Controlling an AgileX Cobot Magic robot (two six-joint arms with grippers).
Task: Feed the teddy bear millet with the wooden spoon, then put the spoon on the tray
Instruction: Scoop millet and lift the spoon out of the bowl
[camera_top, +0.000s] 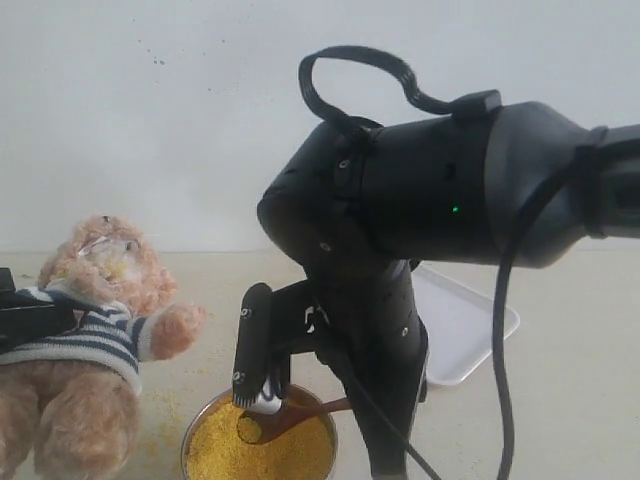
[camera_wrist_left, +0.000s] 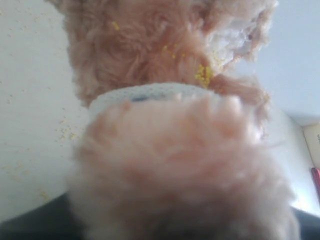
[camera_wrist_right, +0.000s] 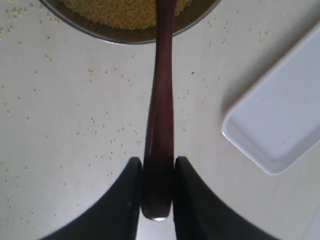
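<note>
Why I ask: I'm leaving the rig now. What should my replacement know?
Left gripper: seems clamped on the teddy bear, holding it upright.
Right gripper: fingers shut on the handle of the wooden spoon; its bowl rests in the millet in the metal bowl.
The tray lies right of the bowl, no spoon on it.
Done: spoon grasped, dipped.
Left: bring millet to the bear, then lay the spoon on the tray.

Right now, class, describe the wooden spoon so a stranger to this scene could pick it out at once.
Find the black right arm; under it sits a metal bowl full of yellow millet. The wooden spoon, clamped in the right gripper, reaches into that bowl: the only dark reddish-brown thing.
</note>
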